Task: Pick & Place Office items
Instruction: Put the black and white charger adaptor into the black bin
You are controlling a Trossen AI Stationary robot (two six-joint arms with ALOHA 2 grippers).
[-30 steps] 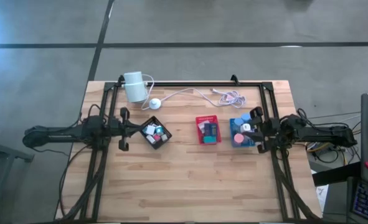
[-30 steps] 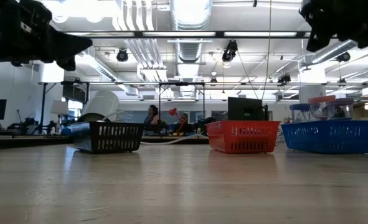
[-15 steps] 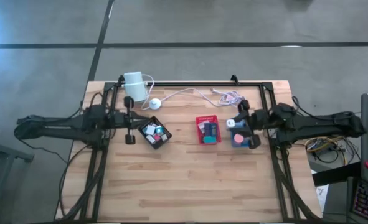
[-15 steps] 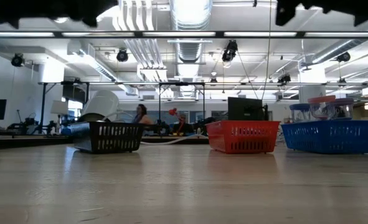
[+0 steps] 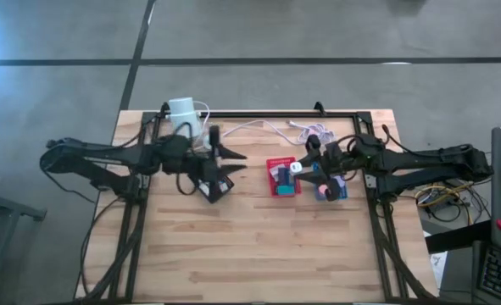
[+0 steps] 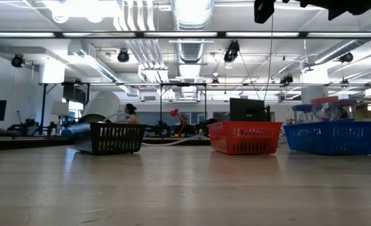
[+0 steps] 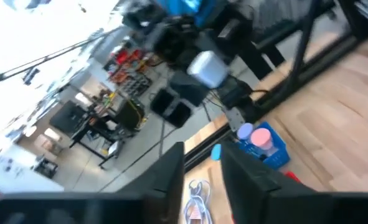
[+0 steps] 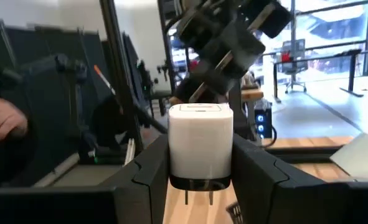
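holding a white plug block point(image 8: 201, 144) between its fingers point(image 8: 151, 169), right end effector point(image 5: 296, 167) over the red tray point(image 5: 283, 177); left end effector point(image 5: 236, 163), fingers parted, nothing held, above the black tray point(image 5: 209, 188); remaining office items in the red, black and blue trays point(image 5: 330, 190); wooden tabletop point(image 5: 258, 246); white cylinder point(image 5: 182, 114) with cable at rear.

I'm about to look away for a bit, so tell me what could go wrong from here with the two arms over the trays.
The right gripper holds a white plug-in charger by its lower part only; it could slip before reaching the red tray. The left gripper, jaws apart above the black tray, sits close to the right arm; they might collide.
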